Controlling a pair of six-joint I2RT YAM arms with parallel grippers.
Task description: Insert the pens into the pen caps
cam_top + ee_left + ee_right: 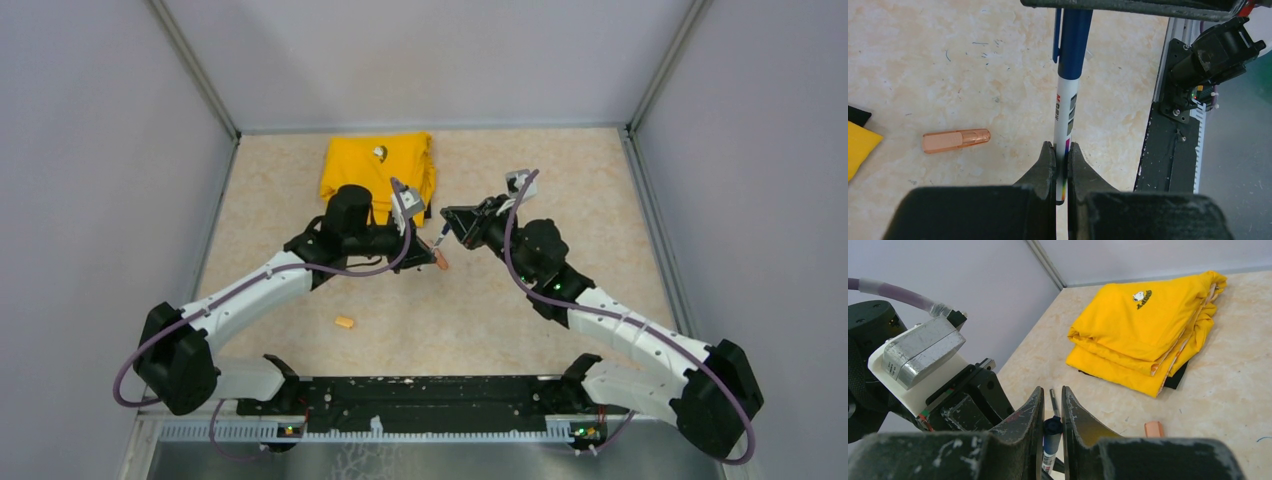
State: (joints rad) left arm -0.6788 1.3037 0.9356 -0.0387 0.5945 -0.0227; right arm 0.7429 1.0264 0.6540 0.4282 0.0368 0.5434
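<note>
Noted: left gripper (1061, 150) clamped on slim white plastic pen (1066, 107) at printed barrel; judged light, rigid, slick; right gripper (1052, 396) pinching stubby dark blue cap (1052, 426).

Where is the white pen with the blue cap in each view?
Top external: white pen at centre, below the yellow cloth.
Left wrist: white pen upright at centre, pinched by left gripper.
Right wrist: white pen bottom centre, blue end inside right gripper.
Shared landmark: yellow cloth.
</note>
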